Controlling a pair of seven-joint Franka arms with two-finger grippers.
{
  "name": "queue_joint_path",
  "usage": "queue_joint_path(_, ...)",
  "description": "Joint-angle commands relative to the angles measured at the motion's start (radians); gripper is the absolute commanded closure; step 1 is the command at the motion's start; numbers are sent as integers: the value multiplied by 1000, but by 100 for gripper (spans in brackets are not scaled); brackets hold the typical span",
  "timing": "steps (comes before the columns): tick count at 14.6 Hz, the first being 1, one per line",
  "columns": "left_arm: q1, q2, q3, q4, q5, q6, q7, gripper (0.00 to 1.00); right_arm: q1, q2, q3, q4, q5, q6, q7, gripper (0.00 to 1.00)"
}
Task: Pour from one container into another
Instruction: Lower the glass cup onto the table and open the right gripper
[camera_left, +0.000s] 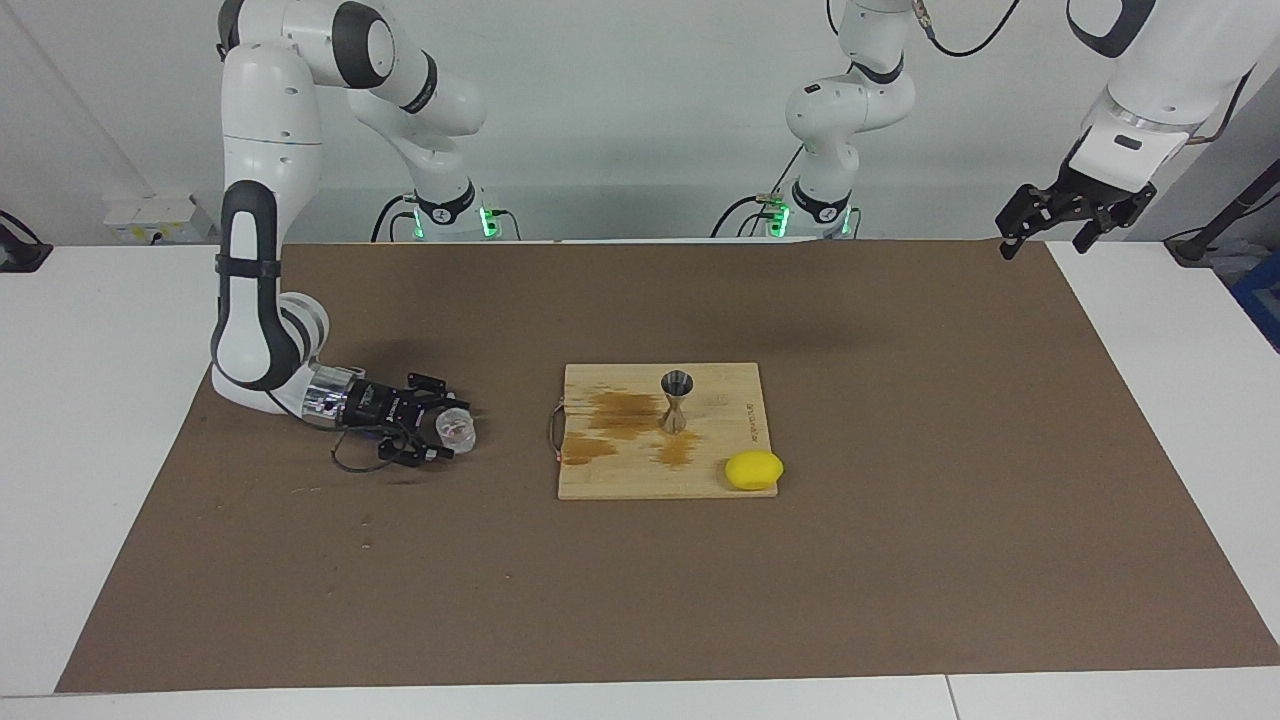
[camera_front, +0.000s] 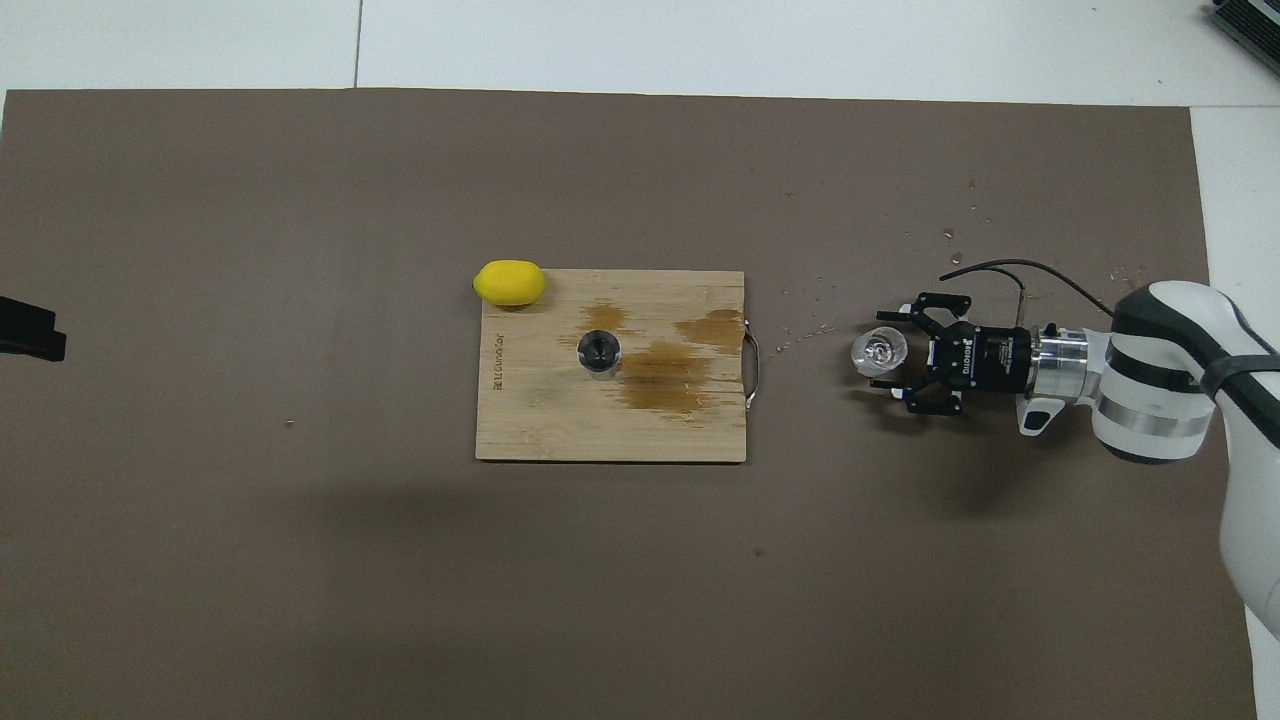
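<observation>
Looking at your right gripper (camera_left: 446, 432), the fingers (camera_front: 885, 318) stand apart, the glass cup (camera_left: 455, 428) upright between them on the desk; jigger (camera_left: 677, 400) well apart; left gripper (camera_left: 1062, 216) waits, fingers apart.

clear glass cup (camera_left: 456, 428) upright on mat, steel jigger (camera_left: 677, 400) upright on board

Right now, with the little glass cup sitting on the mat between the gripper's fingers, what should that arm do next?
Probably draw the right gripper straight back from the small clear glass cup. Its fingers are open on either side, the cup stands upright on the brown mat, and the steel hourglass jigger waits on the stained wooden board.
</observation>
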Motion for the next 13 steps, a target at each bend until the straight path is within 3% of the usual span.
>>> queue_joint_path(1,16,-4,-13,-5,-6,11,-12,0,-1,-70,8,2,-29,-1,32,2)
queue_joint_path(7,14,-5,-13,-5,-6,11,-12,0,45,-272,5,2,-221,82,115,0)
queue_joint_path(13,14,-5,-13,-5,-6,11,-12,0,96,-387,0,9,-498,172,114,0)
